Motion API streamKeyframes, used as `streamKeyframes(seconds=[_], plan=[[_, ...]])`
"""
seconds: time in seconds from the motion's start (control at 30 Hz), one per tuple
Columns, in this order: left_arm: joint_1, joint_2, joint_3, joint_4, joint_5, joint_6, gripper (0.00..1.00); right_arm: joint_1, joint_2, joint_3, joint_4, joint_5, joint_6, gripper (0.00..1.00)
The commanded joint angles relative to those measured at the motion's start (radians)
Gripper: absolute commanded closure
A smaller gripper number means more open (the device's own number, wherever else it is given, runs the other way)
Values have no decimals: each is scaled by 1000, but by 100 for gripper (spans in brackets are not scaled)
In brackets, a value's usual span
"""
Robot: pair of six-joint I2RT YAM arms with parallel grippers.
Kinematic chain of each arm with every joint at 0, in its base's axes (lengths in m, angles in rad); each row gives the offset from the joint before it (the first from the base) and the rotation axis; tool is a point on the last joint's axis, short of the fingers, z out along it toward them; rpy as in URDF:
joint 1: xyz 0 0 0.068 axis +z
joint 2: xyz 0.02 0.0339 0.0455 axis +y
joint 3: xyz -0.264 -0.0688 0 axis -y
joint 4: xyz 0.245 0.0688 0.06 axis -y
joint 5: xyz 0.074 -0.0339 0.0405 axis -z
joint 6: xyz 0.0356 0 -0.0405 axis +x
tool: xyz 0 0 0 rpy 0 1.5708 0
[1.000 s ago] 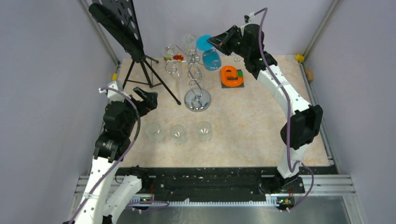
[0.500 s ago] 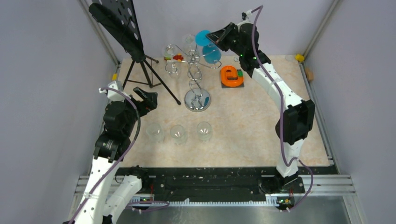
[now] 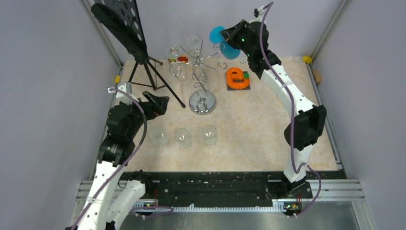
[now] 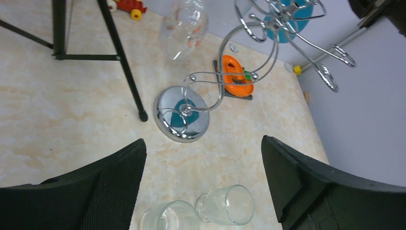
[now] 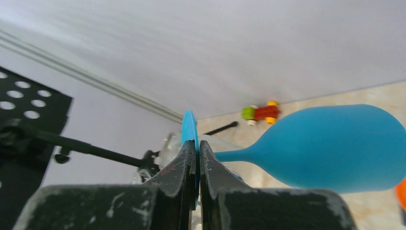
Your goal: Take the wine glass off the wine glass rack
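Observation:
The chrome wine glass rack (image 3: 202, 102) stands mid-table, its mirrored base (image 4: 181, 113) also in the left wrist view. A blue wine glass (image 3: 231, 51) hangs in the air at the rack's upper right, close beside a curled hook arm (image 3: 220, 47). My right gripper (image 3: 225, 34) is shut on its thin foot disc (image 5: 189, 125), and the bowl (image 5: 330, 148) points right. A clear glass (image 4: 184, 28) hangs on the rack. My left gripper (image 4: 203, 158) is open and holds nothing, well above the table left of the rack.
A black tripod music stand (image 3: 143, 52) is at the back left. An orange piece on a dark plate (image 3: 238, 78) lies right of the rack, and a toy car (image 3: 182, 59) behind it. Three clear glasses (image 3: 182, 137) stand in a row at the near left.
My right gripper has drawn a little back with the blue glass, still beside the rack's top. The left arm shifted slightly toward the rack.

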Motion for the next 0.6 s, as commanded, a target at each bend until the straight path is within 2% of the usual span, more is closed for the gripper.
streamKeyframes(seconds=[0.0,0.1,0.27,0.43,0.57], plan=[[5,-14,-13,121,157,36,7,3,-169,-65,-49,152,-113,100],[5,-10,-16,151,231,49,7,3,-268,-177,-52,206,-151,100],[5,0,-6,196,391,68,8,-7,-431,-347,-98,182,-180,100],[5,12,-10,262,536,48,9,-36,-632,-537,-143,78,-159,100],[2,36,-34,362,638,-21,9,-56,-779,-693,-131,-87,-95,100]])
